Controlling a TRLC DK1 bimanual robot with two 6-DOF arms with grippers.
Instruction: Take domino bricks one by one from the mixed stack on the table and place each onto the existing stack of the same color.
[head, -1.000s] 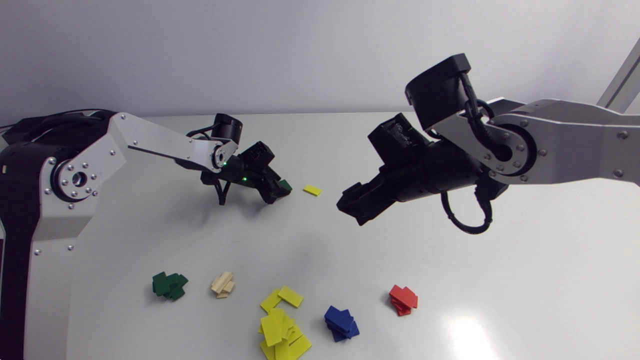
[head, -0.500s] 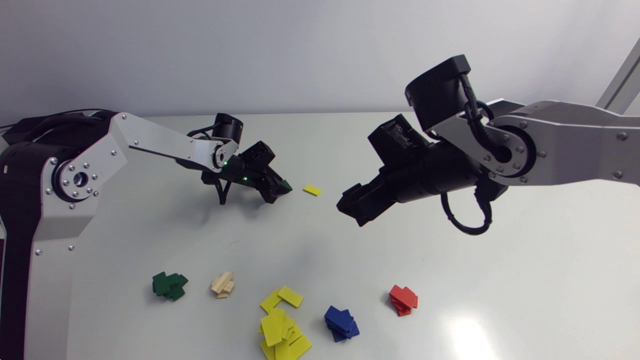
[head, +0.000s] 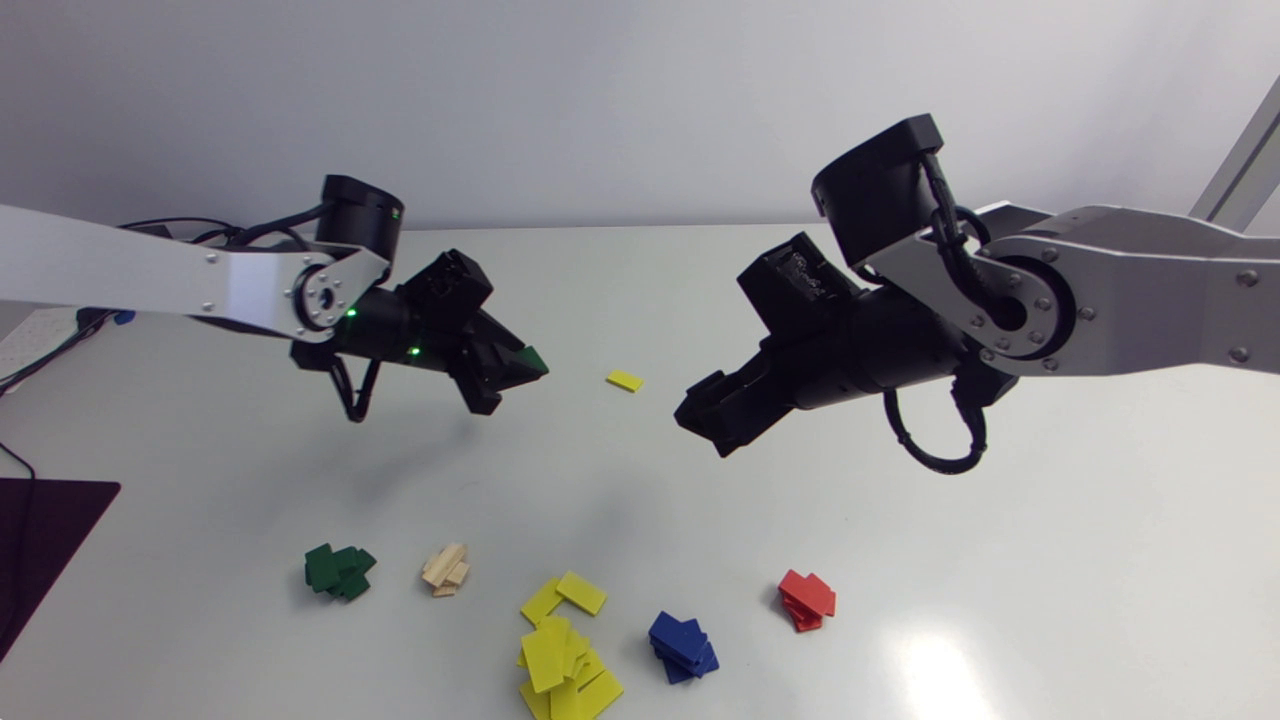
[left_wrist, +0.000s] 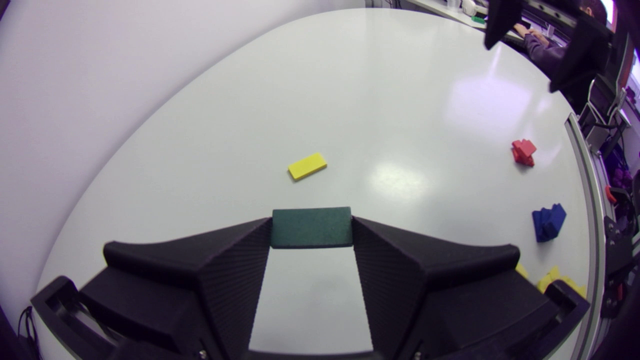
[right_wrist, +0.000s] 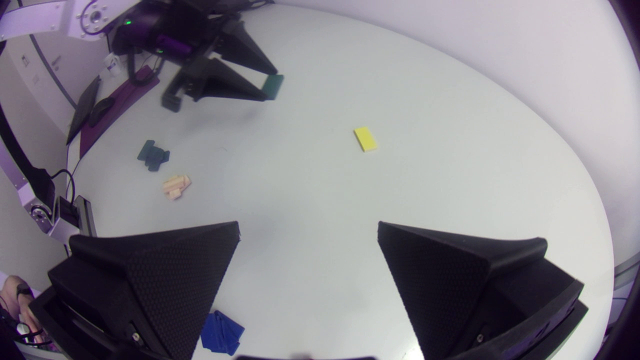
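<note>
My left gripper (head: 510, 378) (left_wrist: 311, 230) is shut on a dark green brick (head: 530, 360) (left_wrist: 311, 227) (right_wrist: 273, 86), held by its two ends above the table. A single yellow brick (head: 625, 380) (left_wrist: 307, 166) (right_wrist: 365, 138) lies flat on the table ahead of it. My right gripper (head: 705, 415) (right_wrist: 307, 245) hangs open and empty above the table's middle, right of the yellow brick. Along the near edge stand the green stack (head: 339, 571) (right_wrist: 153, 155), the wooden stack (head: 445, 570) (right_wrist: 176, 186), the yellow pile (head: 562, 650), the blue stack (head: 682, 646) (left_wrist: 548, 222) and the red stack (head: 806, 599) (left_wrist: 523, 151).
A dark mat (head: 40, 545) lies at the table's left edge. The white table (head: 1000, 560) is bare to the right of the red stack.
My left gripper closed on the green brick, lifted it off the table and drew back to the left. The right arm has kept still.
</note>
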